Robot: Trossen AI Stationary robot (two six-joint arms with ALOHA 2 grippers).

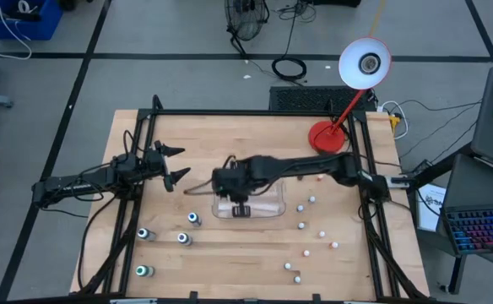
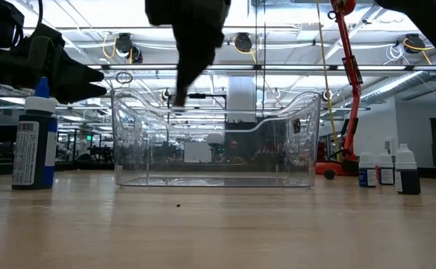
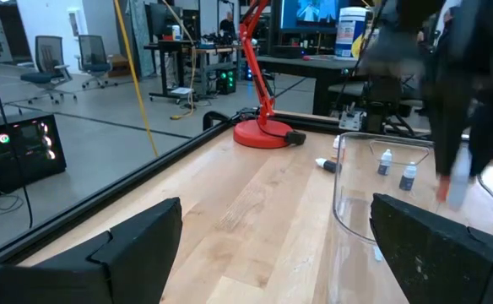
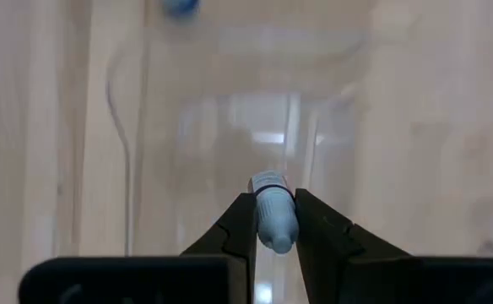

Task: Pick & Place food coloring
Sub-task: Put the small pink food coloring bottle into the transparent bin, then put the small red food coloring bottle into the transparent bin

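My right gripper (image 1: 240,209) hovers over the clear tray (image 1: 268,209), shut on one tiny whitish food coloring bottle (image 4: 272,215); in the low view it (image 2: 181,93) hangs above the tray's left part (image 2: 128,142). More food coloring bottles stand upright on the table. Those with blue or green tops (image 1: 183,238) are left of the tray, and the whitish ones (image 1: 301,225) are to its right. My left gripper (image 1: 175,165) waits open and level at the table's left, touching nothing. My right gripper pinches the tiny bottle's body (image 4: 273,228) between its two fingers (image 4: 240,224). One end of the bottle (image 4: 269,181) sticks out past the fingertips. The fingers slant steeply down from above. The bottle is lifted clear, above the inside of the tray.
A red desk lamp (image 1: 327,135) stands at the far right corner. A black frame (image 1: 255,111) runs along the table's edges. A blue bottle (image 2: 33,142) stands left of the tray in the low view, and three bottles (image 2: 386,168) stand to its right.
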